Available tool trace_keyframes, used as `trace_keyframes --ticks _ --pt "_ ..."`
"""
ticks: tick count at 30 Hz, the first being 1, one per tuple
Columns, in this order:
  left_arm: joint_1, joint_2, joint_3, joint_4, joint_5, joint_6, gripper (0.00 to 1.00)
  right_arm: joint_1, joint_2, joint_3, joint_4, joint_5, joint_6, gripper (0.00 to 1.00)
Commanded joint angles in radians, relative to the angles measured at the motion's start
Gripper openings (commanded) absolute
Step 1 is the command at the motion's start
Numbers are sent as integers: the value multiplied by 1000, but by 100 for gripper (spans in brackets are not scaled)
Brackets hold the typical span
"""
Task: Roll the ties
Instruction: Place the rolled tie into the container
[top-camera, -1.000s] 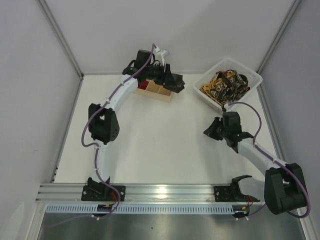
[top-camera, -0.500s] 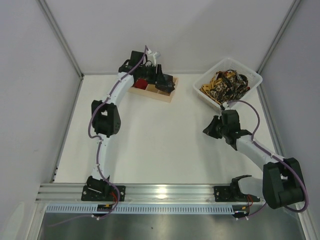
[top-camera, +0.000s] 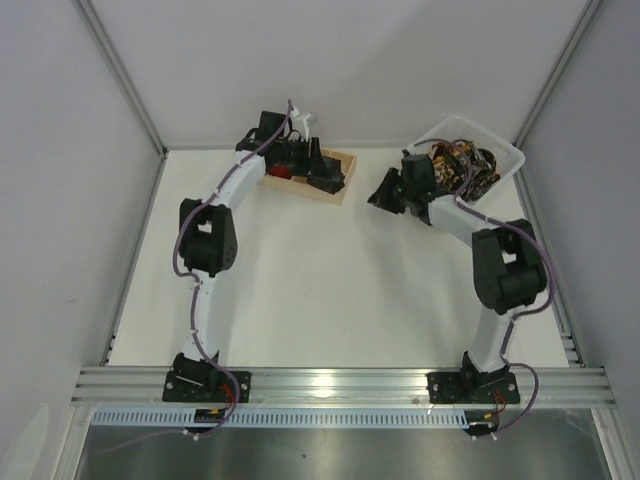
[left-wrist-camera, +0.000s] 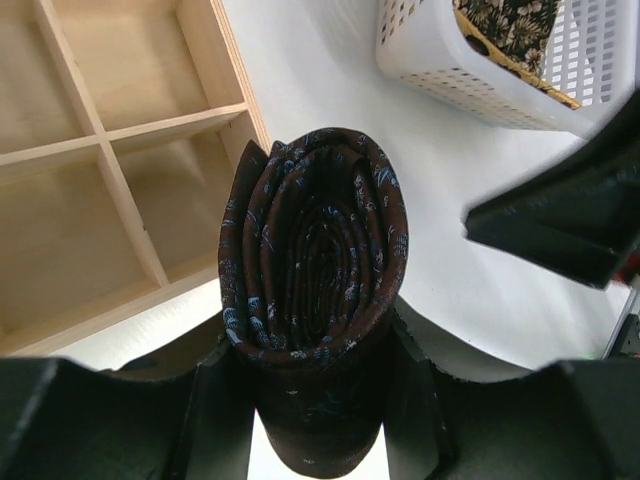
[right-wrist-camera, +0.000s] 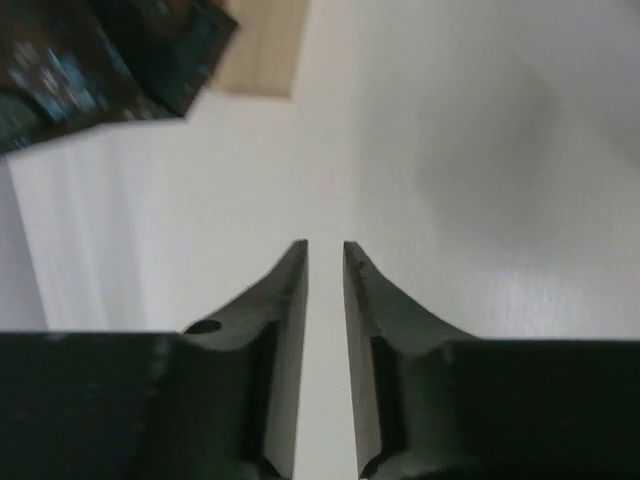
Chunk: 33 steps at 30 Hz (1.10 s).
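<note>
One wooden tray (top-camera: 346, 170) sits at the far side of the white bench (top-camera: 320, 290), and everything else is placed from it.

Two arms are in view, each with one tool. The left tool (left-wrist-camera: 318, 392) is clamped on one rolled dark brown tie (left-wrist-camera: 312, 250), a tight oval coil with pale blue flecks, held end-on to the wrist camera with a finger pressed against each flank. The coil hangs at the tray's right-hand corner and overlaps the corner wall in the left wrist view. Whether it touches the wood cannot be told.

From above, one small red coil (top-camera: 279, 172) lies in a compartment towards the tray's left end, partly hidden by the left arm.

One white plastic basket (top-camera: 503, 152) stands to the right of the tray, apart from it. It holds a heap of gold-and-black patterned ties (top-camera: 465, 160), too tangled to count.

The right tool (right-wrist-camera: 325, 262) hangs just off the tray's right end, between the tray and the basket. Its two fingers stand slightly parted, with a narrow slit between them and only bare bench behind it. They grip nothing. In the right wrist view the tray's corner and the brown coil appear blurred at the upper left.
</note>
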Motion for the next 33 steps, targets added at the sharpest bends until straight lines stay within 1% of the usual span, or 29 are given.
trace_keyframes --ticks 1,2,3,4,5,6,7,9,10,11,13,17,20,21,23,25,26,28,29,33 --pt "24 -147 -1 45 -1 -6 6 18 182 282 -95 64 25 34" --pt "27 -158 -6 45 -1 -4 6 18 225 341 -115 60 25 38" --pt "36 -179 -10 45 2 -6 6 20 273 472 -161 58 25 43" --pt "40 -189 -13 43 5 -7 6 21 311 528 -187 64 28 48" --pt "45 -195 -13 34 10 -7 6 24 386 591 -205 61 30 51" --pt "51 -201 -13 28 10 -9 6 27 416 637 -218 45 28 54" --pt "62 -210 -12 20 13 -7 6 31 442 718 -225 44 26 56" --pt "73 -224 -23 6 11 4 6 49 529 801 -276 52 17 61" --pt "74 -247 -44 5 7 5 6 55 558 880 -290 52 16 62" --pt "77 -258 -58 11 0 7 6 61 606 912 -307 55 20 62" --pt "90 -290 -107 20 2 -2 6 83 647 988 -345 72 26 62" --pt "96 -353 -191 72 17 -18 6 110 703 1034 -376 116 17 62" --pt "96 -382 -230 77 20 -22 6 123 727 1042 -410 155 26 57" --pt "96 -397 -237 76 26 -21 6 123 730 1033 -416 161 26 52" --pt "96 -411 -257 71 26 -19 6 130 730 1019 -410 158 20 45" --pt "96 -431 -279 68 25 -15 7 135 729 1002 -407 152 13 36" --pt "96 -437 -285 68 25 -15 8 139 726 995 -405 146 4 26" --pt "96 -446 -293 57 33 -10 8 146 703 966 -396 132 -10 20" --pt "96 -449 -294 43 34 -10 8 155 694 952 -387 123 -32 12" --pt "96 -471 -319 7 28 20 8 170 635 872 -384 109 -76 7"
